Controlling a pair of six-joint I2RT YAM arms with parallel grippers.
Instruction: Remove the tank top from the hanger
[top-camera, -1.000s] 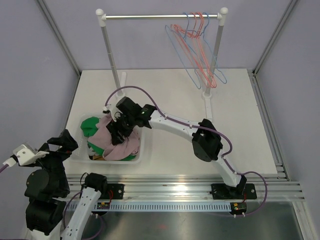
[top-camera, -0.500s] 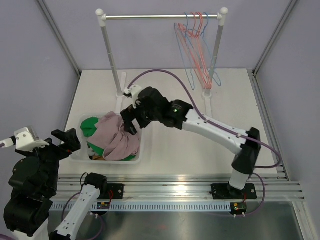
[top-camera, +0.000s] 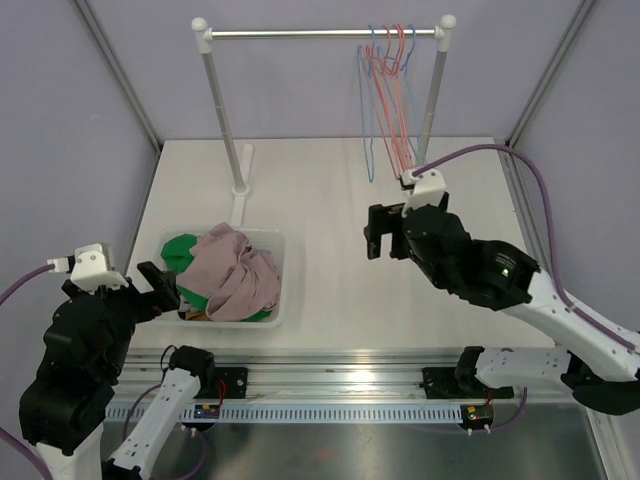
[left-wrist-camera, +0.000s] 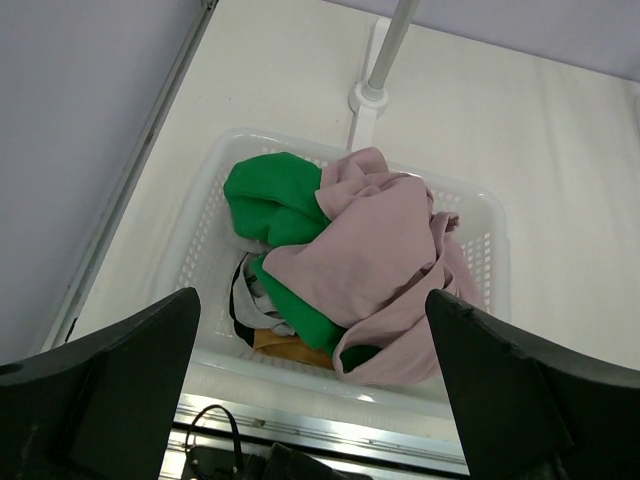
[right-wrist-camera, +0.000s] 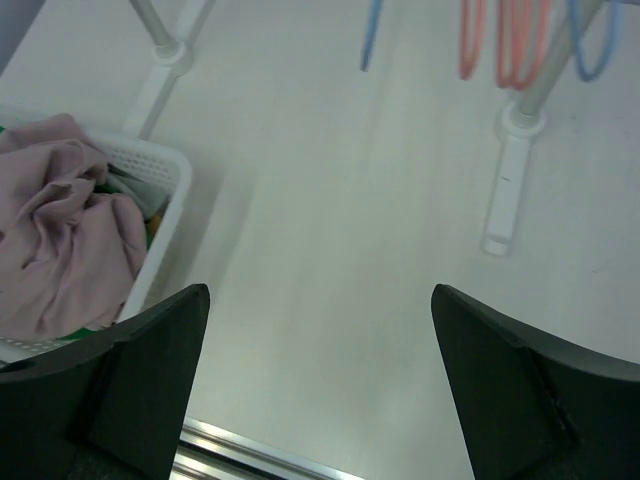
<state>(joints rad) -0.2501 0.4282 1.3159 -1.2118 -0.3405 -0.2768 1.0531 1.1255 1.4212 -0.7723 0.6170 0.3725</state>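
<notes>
A crumpled pink garment (top-camera: 236, 281) lies on top of green clothes (top-camera: 181, 250) in the white basket (top-camera: 287, 292); it also shows in the left wrist view (left-wrist-camera: 372, 250) and the right wrist view (right-wrist-camera: 60, 240). Several red and blue hangers (top-camera: 390, 80) hang bare at the right end of the rail (top-camera: 300, 34). My right gripper (top-camera: 385, 238) is open and empty, raised over the table's middle, well right of the basket. My left gripper (top-camera: 160, 290) is open and empty, at the basket's near left side.
The rack's two white posts stand on feet at the back left (top-camera: 239, 187) and back right (top-camera: 412, 180). The metal rail of the arm bases (top-camera: 350, 385) runs along the near edge. Orange and grey clothes (left-wrist-camera: 285, 342) lie low in the basket (left-wrist-camera: 480, 200).
My right arm has pulled out of the basket, up and to the right, leaving the pink garment there. My left arm has shifted slightly right. The hangers have swung.
</notes>
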